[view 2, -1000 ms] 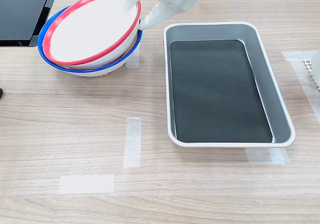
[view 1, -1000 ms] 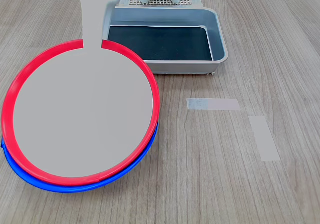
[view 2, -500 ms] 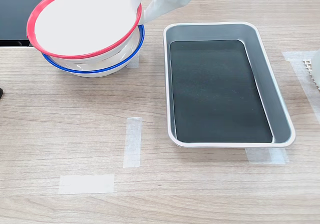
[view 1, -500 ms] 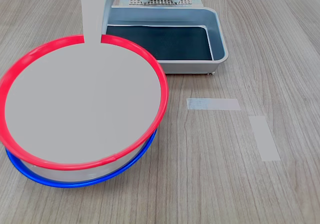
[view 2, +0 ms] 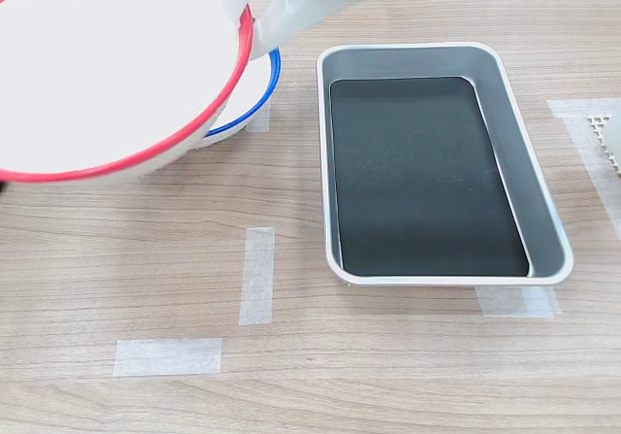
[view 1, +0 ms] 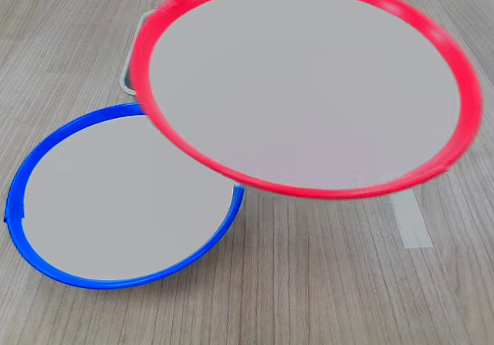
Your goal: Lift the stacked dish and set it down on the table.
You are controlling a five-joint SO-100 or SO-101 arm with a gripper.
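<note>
First exterior view: red-rimmed dish (view 1: 309, 90) now high in the air, clear of the blue-rimmed plate (view 1: 123, 198), which 1 second ago lay hidden beneath it and now shows most of its pale centre on the worktop (view 1: 332, 283). Looms large, covering the grey tray.

Second exterior view: same dish at upper left, lifted off the blue-rimmed plate, with the pincer (view 2: 254, 12) clamped on its rim. Grey tray (view 2: 543, 201) empty, tape strips (view 2: 257, 274) bare. Lift done by the look of it; setting down remains. No brands, labels or readable writing anywhere.
</note>
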